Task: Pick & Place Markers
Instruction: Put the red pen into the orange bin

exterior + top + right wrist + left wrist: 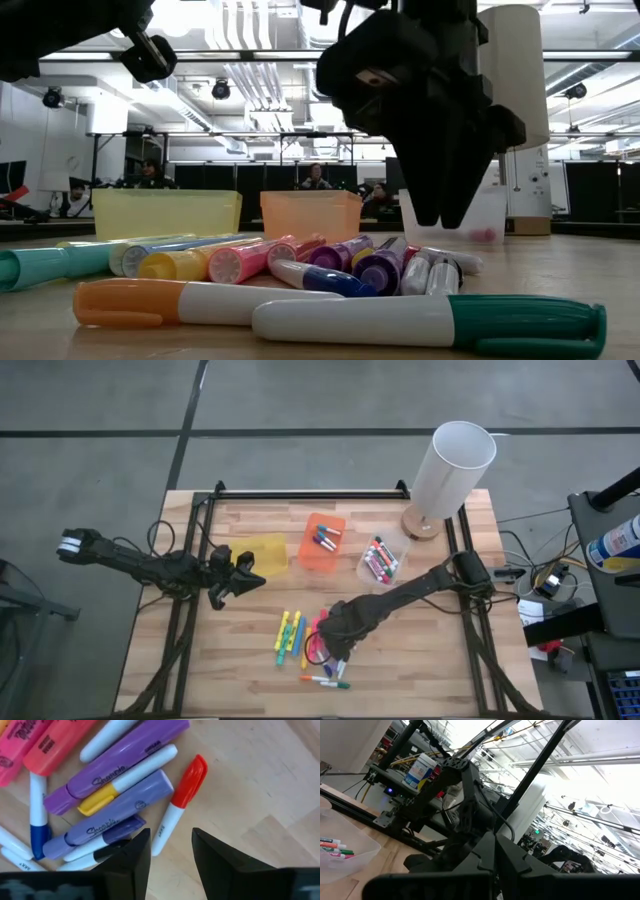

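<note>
Nearest you in the low view, a white marker with a green cap [430, 322] lies on its side at the table's front edge, and just behind it lies another with an orange cap [190, 302]. Beyond these, the loose markers [315, 645] form a jumbled heap of short, smooth plastic barrels in yellow, pink, purple and blue, all lying flat on the pale wooden tabletop [250, 680]. Your right gripper [170, 855] hangs just over the heap with its dark fingers partly apart and gripping nothing; a white pen with a red cap [181, 797] lies just ahead of them. Farther back stand three small translucent bins: a yellow bin [265, 552], an orange bin [322, 542] holding a few markers, and a clear bin [383, 560] holding more. Your left gripper [243, 577] hovers beside the yellow bin with its fingers closed and holding nothing. A white cylinder on a round wooden base [450, 472] stands at the far corner. Behind the table is a bright workshop with seated people.
</note>
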`<state>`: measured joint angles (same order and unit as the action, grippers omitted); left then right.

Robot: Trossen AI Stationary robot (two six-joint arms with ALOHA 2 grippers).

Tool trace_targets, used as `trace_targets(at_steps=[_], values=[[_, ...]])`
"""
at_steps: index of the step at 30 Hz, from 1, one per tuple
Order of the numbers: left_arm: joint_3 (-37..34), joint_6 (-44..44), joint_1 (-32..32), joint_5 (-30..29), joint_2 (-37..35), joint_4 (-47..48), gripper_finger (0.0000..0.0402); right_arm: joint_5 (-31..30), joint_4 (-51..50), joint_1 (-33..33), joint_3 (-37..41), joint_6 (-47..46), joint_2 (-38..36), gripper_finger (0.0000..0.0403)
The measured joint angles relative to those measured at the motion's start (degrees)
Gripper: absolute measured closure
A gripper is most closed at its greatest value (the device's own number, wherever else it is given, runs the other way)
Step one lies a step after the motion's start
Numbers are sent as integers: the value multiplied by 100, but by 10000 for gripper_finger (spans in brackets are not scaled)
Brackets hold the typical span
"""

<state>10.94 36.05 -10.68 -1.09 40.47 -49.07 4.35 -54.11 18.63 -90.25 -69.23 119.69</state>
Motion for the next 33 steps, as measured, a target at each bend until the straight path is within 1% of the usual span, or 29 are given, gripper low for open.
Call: trace_targets(at_steps=[4, 17, 23, 30, 33], values=[[0, 0, 0, -1, 0, 1, 392, -21, 277, -2, 83, 48, 117, 274], [-4, 0, 1, -1, 2, -24, 392, 24, 332, 0, 201, 66, 228, 287], [-4, -1, 0, -1, 2, -19, 392, 27, 342, -3, 220, 169, 228, 317], [-4, -2, 2, -1, 2, -10, 392, 30, 338, -13, 206, 438, 228, 375], [-4, -2, 2, -1, 2, -8, 392, 44, 269, -67, 154, 605, 226, 383]])
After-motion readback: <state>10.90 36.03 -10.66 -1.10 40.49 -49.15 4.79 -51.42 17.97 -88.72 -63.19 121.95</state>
